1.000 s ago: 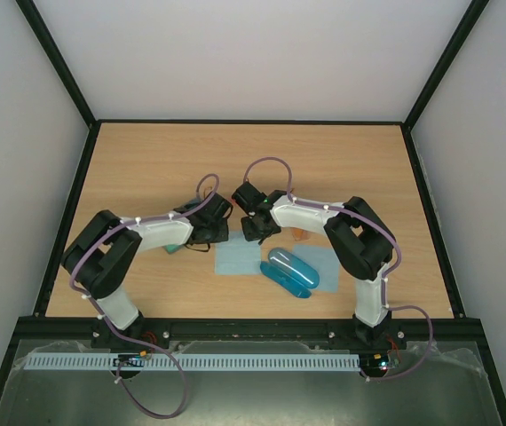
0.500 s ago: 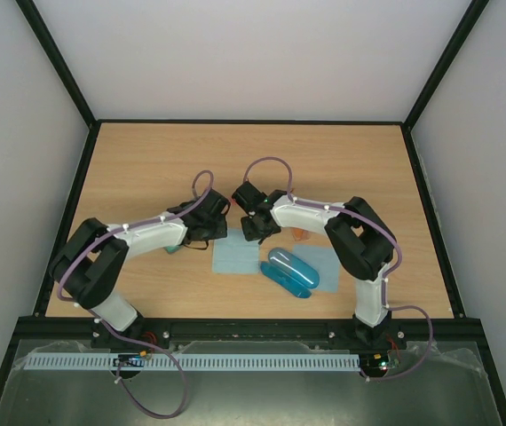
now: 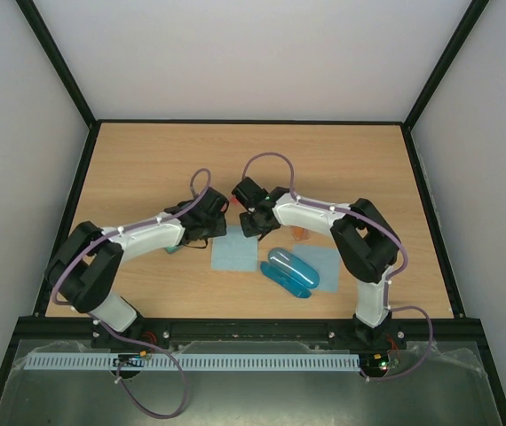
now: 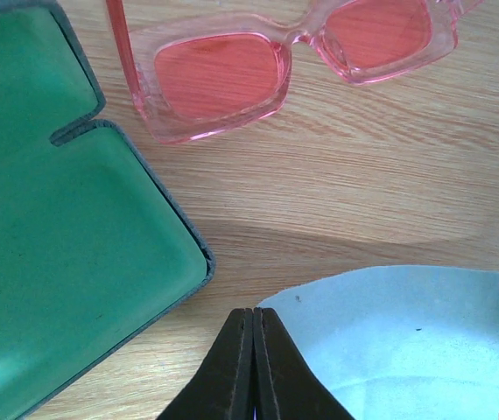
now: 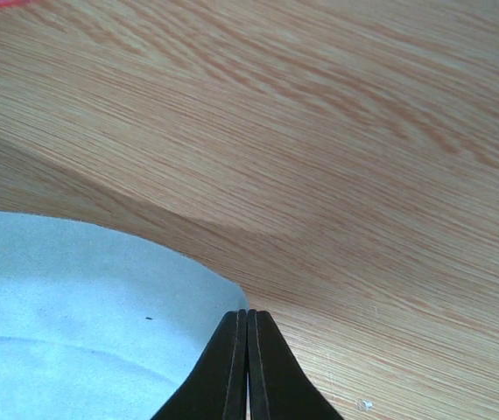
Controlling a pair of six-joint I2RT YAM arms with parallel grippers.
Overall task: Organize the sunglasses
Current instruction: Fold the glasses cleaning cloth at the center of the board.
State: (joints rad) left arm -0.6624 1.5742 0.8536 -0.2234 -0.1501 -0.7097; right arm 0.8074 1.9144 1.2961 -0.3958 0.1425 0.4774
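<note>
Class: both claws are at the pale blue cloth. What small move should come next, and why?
Probably raise both claws together a little: the left claw and the right claw each look shut on an edge of the pale blue cloth, which lies on the table beside the open green case.

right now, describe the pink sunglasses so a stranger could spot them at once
On the wooden table, find the open green case in the left wrist view. Beside it on bare wood lie the pink sunglasses: translucent pink frame, square red-pink lenses, unlike the flat pale blue cloth nearby.
</note>
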